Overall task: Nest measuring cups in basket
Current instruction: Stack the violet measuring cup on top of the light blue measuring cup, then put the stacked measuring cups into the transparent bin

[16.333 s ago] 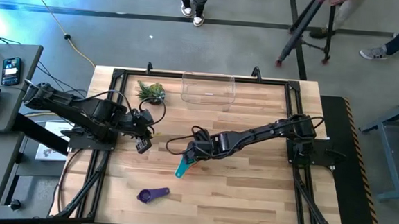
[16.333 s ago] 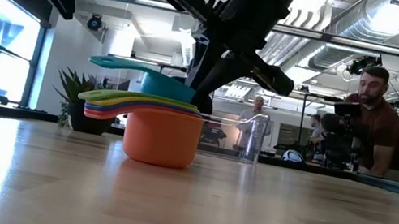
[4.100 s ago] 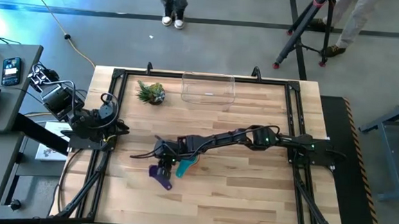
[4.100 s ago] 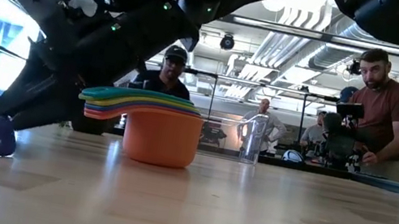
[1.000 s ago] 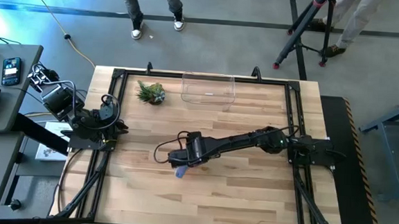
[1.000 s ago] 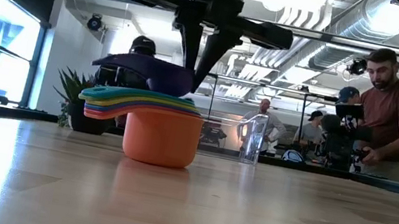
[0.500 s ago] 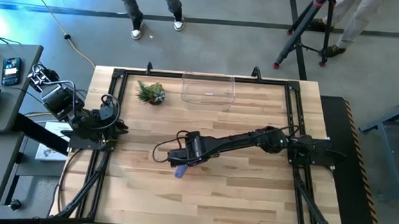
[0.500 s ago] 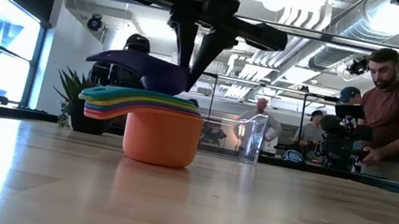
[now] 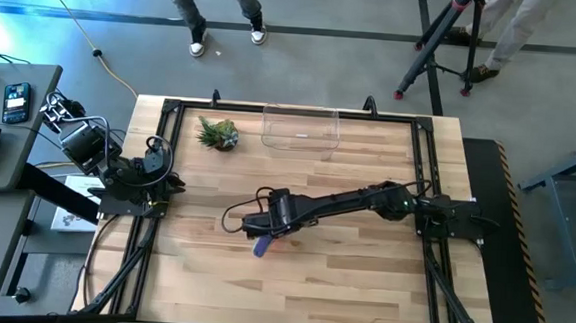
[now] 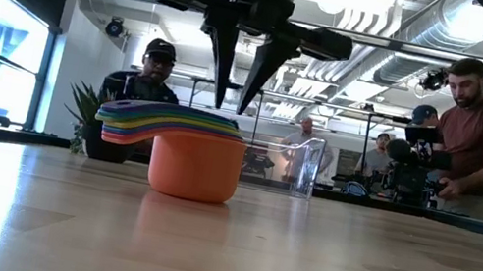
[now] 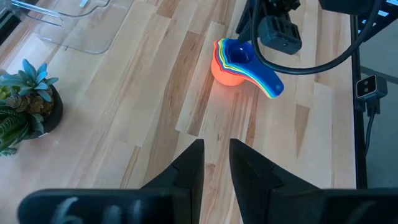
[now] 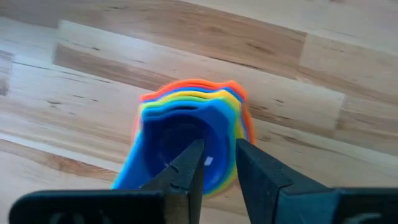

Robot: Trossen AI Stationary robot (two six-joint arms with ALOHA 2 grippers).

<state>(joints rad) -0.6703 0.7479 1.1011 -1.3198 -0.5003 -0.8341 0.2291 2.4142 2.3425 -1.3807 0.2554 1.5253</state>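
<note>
Stacking looks done to me: the measuring cups (image 11: 239,63) sit nested mid-surface, well apart from the basket (image 9: 301,128), which holds nothing, my right claw (image 10: 235,105) hovers spread just above the stack, so hauling it over is what's left.

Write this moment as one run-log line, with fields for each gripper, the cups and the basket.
right gripper: open, above stack | left gripper: idle, table's left edge | measuring cups: nested on table | basket: holds no cups
</note>
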